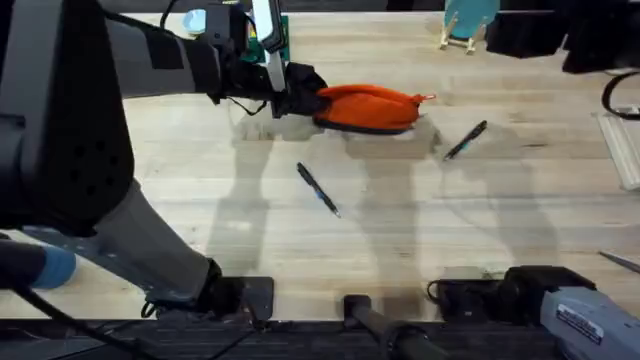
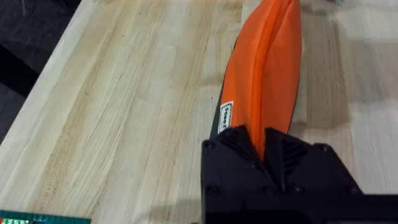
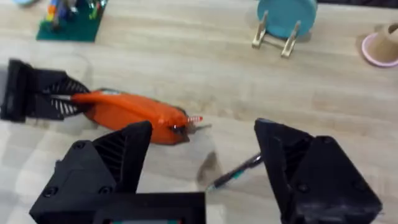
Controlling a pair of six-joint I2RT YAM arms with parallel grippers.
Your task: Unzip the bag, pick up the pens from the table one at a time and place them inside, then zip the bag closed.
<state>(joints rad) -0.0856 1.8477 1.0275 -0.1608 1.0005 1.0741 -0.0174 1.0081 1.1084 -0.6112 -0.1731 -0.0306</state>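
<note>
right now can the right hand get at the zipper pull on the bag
Probably yes. The right hand is open and faces the bag's pull tab with bare table between them. The left hand pinches the opposite end, so it is not in the way.

Open right gripper (image 3: 202,165) above pen (image 3: 235,173)

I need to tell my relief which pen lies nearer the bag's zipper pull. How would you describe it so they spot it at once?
Start at the orange bag on the far part of the table, its one end clamped by the left gripper. Go to its free end, where the small pull tab sticks out. The pen lies just beyond that end, unlike the other pen, which lies nearer the arms' bases.
</note>
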